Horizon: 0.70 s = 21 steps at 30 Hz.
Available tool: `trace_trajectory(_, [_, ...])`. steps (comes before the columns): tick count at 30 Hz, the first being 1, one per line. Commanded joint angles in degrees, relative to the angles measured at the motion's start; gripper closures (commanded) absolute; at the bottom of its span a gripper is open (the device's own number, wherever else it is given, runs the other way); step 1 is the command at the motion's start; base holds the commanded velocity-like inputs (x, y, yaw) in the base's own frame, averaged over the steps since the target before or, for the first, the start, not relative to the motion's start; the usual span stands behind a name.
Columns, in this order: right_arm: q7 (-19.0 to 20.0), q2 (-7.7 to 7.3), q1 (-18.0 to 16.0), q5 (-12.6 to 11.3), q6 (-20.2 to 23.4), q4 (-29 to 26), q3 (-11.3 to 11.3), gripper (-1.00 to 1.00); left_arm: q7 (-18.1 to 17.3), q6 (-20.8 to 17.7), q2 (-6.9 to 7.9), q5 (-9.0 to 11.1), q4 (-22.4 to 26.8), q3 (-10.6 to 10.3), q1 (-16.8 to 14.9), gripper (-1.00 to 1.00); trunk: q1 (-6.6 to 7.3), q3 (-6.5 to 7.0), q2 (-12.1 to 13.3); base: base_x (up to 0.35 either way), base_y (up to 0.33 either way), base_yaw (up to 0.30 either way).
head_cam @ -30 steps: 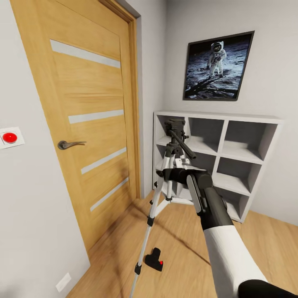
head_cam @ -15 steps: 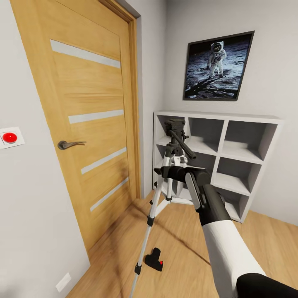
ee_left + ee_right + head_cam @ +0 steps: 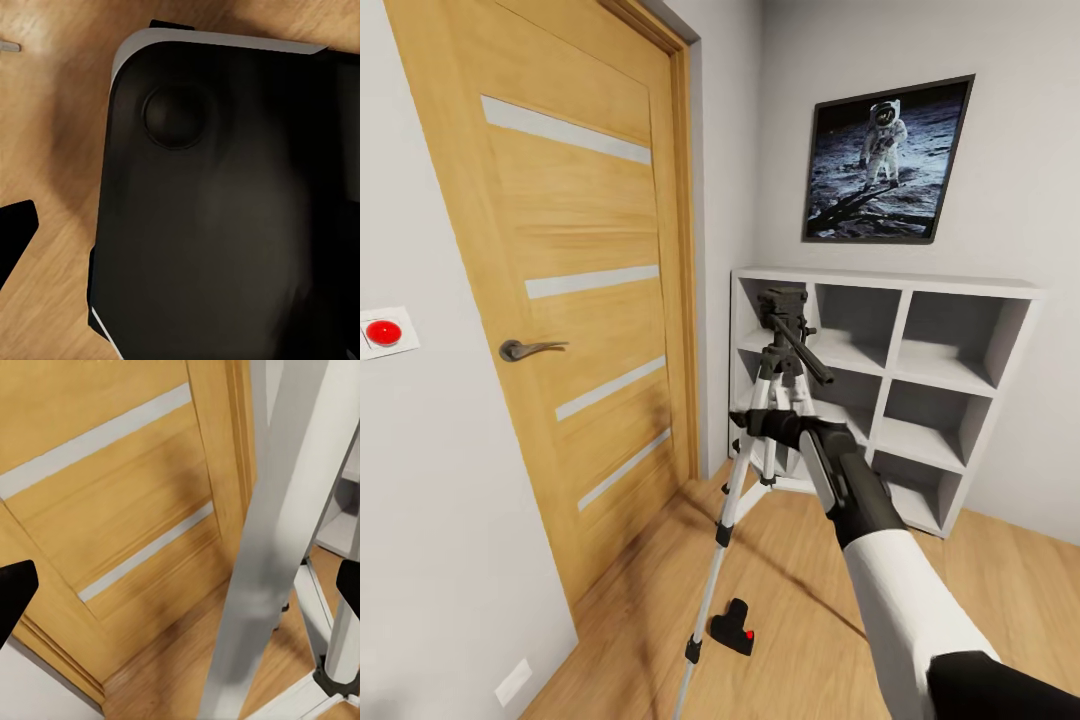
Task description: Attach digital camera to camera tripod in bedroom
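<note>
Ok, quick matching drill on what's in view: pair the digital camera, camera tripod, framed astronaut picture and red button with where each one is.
1 digital camera
2 camera tripod
3 astronaut picture
4 red button

a wall above the white shelving
b wall on the handle side of the oak door
c standing in front of the shelving
d lying on the wood floor

Pairs: 1-d, 2-c, 3-a, 4-b

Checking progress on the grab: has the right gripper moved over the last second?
Yes. The right gripper has slid left in front of the white shelf, closing on the camera tripod leg.
</note>
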<state>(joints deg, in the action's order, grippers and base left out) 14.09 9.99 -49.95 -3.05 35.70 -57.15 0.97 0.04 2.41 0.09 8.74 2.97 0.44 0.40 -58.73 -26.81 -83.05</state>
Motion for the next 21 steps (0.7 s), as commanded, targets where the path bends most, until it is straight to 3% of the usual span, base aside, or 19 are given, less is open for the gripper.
trace_trajectory(1, [0.0,0.01,-0.1,-0.3,-0.3,0.4,0.0,-1.00,0.0,0.0,0.00,0.4,0.1,0.0,0.0,-1.00,0.00,-0.05,0.0,0.000,0.000,0.000])
trace_trajectory(21, [0.0,0.01,-0.1,0.2,-1.4,0.4,0.2,-1.00,0.0,0.0,0.00,0.4,0.1,0.0,0.0,-1.00,0.00,-0.05,0.0,0.000,0.000,0.000])
